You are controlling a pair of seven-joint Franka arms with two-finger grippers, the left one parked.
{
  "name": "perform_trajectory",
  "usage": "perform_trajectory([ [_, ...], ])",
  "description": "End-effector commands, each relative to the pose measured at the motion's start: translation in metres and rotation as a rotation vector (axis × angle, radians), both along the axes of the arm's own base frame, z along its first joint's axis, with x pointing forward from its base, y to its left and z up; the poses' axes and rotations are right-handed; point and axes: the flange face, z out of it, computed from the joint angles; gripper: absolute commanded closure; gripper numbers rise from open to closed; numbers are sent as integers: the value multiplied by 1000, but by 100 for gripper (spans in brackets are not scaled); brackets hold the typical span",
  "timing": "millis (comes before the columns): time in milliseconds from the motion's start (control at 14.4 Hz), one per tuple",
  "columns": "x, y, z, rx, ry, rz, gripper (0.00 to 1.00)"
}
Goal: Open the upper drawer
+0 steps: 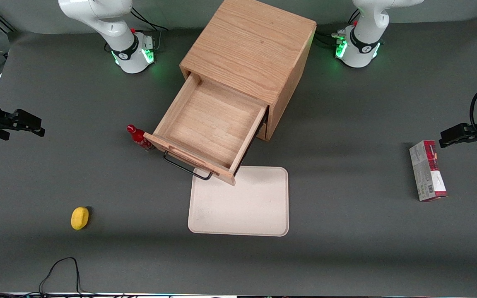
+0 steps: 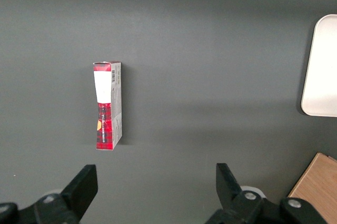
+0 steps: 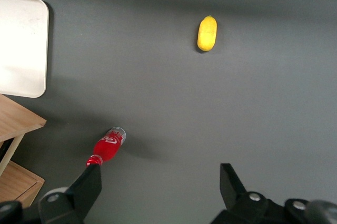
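The upper drawer [image 1: 211, 124] of the light oak cabinet [image 1: 251, 49] stands pulled far out, and its wooden inside is bare. Its thin black bar handle [image 1: 186, 167] faces the front camera, over the edge of the tray. A wooden corner of the drawer [image 3: 18, 121] shows in the right wrist view. The lower drawer is almost wholly hidden under the upper one. My right gripper [image 1: 39, 126] is open and empty [image 3: 159, 174]. It hangs above the mat toward the working arm's end of the table, well apart from the drawer and its handle.
A red bottle [image 1: 139, 137] lies beside the drawer's front corner [image 3: 108, 146]. A yellow lemon-like object [image 1: 80, 217] lies nearer the front camera [image 3: 207, 33]. A white tray [image 1: 242, 207] lies in front of the drawer. A red and grey box [image 1: 427, 169] lies toward the parked arm's end.
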Motion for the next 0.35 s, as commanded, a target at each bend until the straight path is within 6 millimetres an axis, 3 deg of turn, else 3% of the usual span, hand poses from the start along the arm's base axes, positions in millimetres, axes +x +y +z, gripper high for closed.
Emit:
perform_trajectory([
  [0, -2, 0, 1, -28, -10, -12, 0],
  [278, -3, -1, 1, -28, -1, -20, 0],
])
